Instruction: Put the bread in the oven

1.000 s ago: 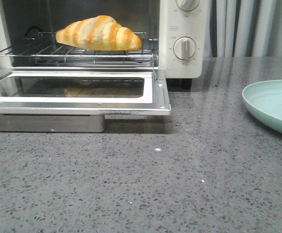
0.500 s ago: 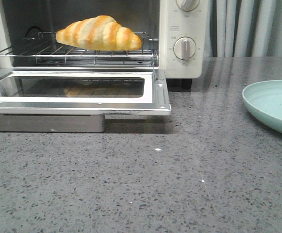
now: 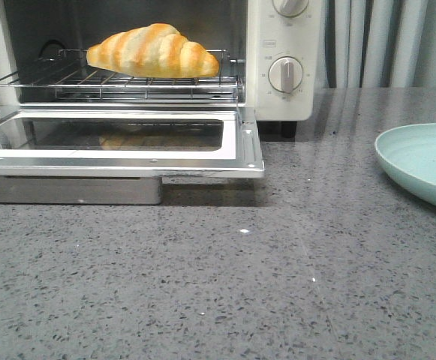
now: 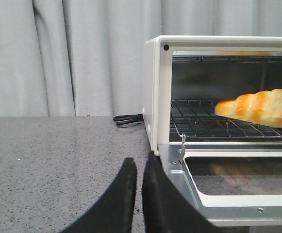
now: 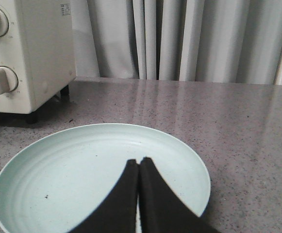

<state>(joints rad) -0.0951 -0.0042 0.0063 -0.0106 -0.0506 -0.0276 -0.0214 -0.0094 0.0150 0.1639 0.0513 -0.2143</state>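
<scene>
You're looking across a bench [image 3: 225, 292] of dark grey speckled stone, flecked with white and black, which fills the lower two thirds of the front view. Its polished top picks up pale vertical streaks of reflected light toward the upper right. Behind it, in the upper right corner of the front view, hangs a curtain [image 3: 390, 43] of grey-white fabric in long straight folds. In the left wrist view that same pleated drape covers the whole upper left, with a black cable [image 4: 127, 119] looped on the bench at its foot, mid-frame. The right wrist view shows the folds across the top. Lighting is soft and even.
</scene>
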